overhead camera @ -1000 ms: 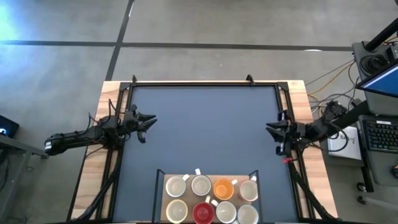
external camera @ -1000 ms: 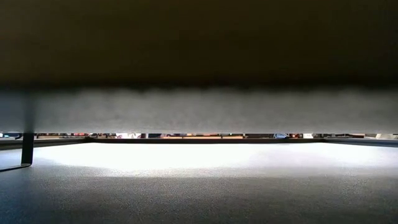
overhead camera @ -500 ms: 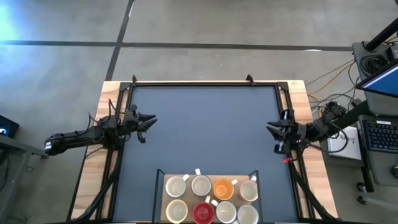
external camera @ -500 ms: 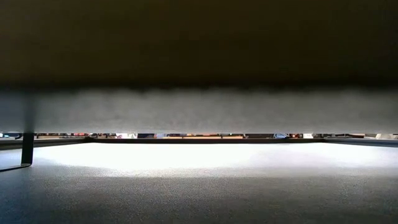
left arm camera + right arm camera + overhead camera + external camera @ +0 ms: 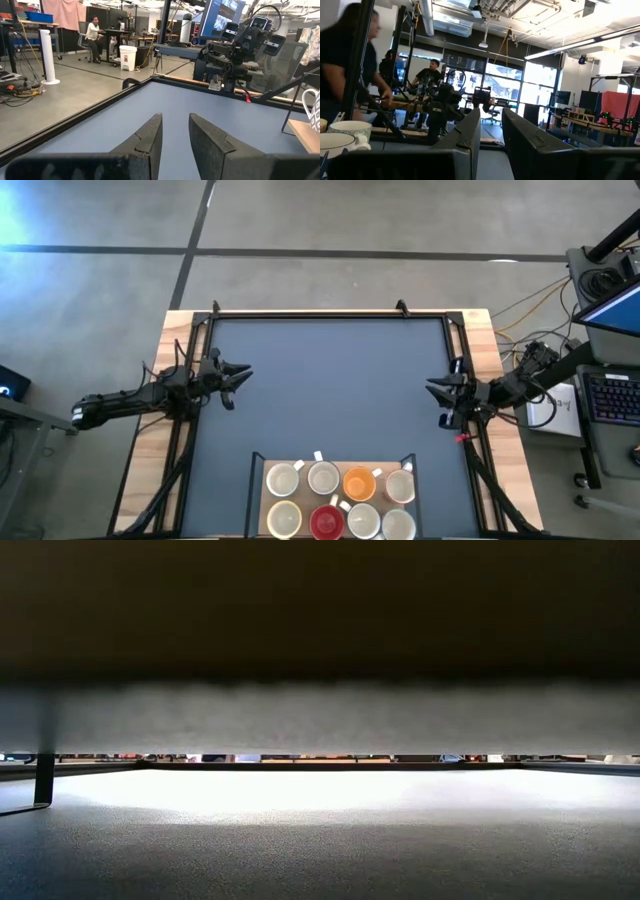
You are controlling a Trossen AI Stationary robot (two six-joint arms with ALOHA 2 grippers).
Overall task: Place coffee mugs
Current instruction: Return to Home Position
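Note:
Eight mugs stand upright in two rows on a wooden tray (image 5: 264, 498) at the table's near edge. Most are white or cream (image 5: 323, 477), one is orange (image 5: 359, 483) and one red (image 5: 327, 522). My left gripper (image 5: 245, 372) hovers at the table's left edge, open by a narrow gap (image 5: 175, 116), far from the mugs. My right gripper (image 5: 430, 389) hovers at the right edge, also open by a narrow gap (image 5: 491, 111). A patterned white mug (image 5: 313, 107) shows at the edge of the left wrist view, and two mugs (image 5: 349, 129) in the right wrist view.
A black frame (image 5: 330, 313) runs around the dark mat (image 5: 330, 390), whose middle and far part lie between the arms. A thin black bracket (image 5: 254, 465) edges the tray. People sit and stand in the room beyond the table. A dark blurred band fills the top of the low view.

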